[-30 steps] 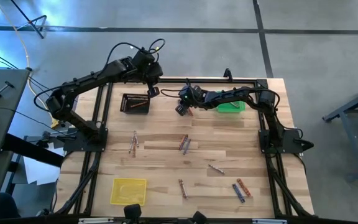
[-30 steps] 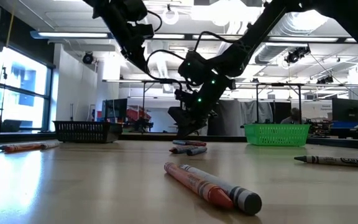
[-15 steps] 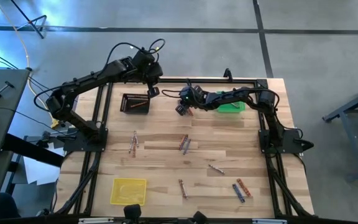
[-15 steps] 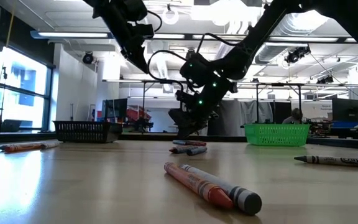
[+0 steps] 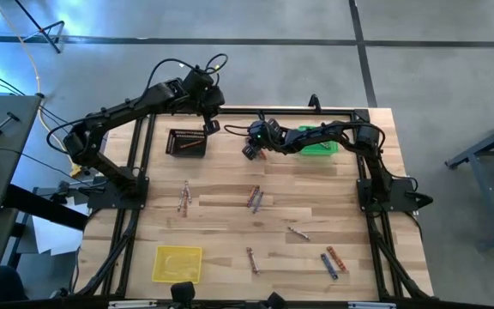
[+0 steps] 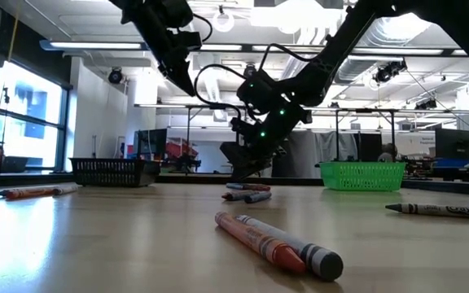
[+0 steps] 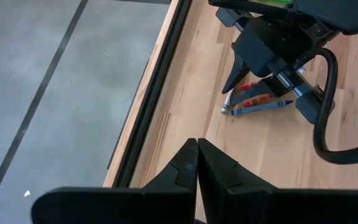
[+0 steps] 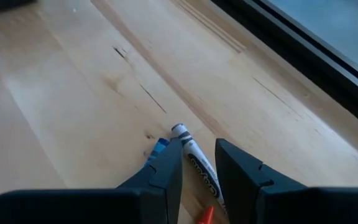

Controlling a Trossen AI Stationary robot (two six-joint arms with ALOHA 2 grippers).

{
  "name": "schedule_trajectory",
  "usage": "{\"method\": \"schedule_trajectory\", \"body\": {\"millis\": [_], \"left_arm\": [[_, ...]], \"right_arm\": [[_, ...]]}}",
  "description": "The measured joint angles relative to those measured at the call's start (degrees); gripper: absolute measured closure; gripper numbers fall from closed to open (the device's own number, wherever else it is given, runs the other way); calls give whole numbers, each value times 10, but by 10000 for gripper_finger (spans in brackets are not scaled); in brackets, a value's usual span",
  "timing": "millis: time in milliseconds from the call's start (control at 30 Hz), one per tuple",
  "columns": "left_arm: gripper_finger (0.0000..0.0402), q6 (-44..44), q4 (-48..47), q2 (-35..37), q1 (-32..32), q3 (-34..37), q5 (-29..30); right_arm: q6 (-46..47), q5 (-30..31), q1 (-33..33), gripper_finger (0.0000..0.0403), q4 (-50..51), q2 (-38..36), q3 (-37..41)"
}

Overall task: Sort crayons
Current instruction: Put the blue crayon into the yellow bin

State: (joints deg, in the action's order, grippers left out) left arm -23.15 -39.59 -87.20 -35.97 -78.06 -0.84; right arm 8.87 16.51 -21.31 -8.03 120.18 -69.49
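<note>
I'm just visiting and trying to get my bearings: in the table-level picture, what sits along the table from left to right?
Orange crayon → black basket → the orange and grey crayon pair nearest the camera → green basket → grey crayon at the right edge.

A lab or workshop hall: bare concrete floor, exposed ducts and strip lights overhead, big windows, workbenches behind, and 2 robot arms at a framed wooden table.

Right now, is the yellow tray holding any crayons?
No, in the high view the yellow tray shows only its bare yellow floor.
</note>
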Motion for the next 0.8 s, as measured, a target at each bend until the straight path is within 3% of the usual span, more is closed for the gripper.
{"method": "schedule_trajectory", "body": {"millis": [800], "left_arm": [[401, -11, 2, 0, 0, 0, 0]], "right_arm": [[16, -2, 8, 314, 23, 0, 0]]}}
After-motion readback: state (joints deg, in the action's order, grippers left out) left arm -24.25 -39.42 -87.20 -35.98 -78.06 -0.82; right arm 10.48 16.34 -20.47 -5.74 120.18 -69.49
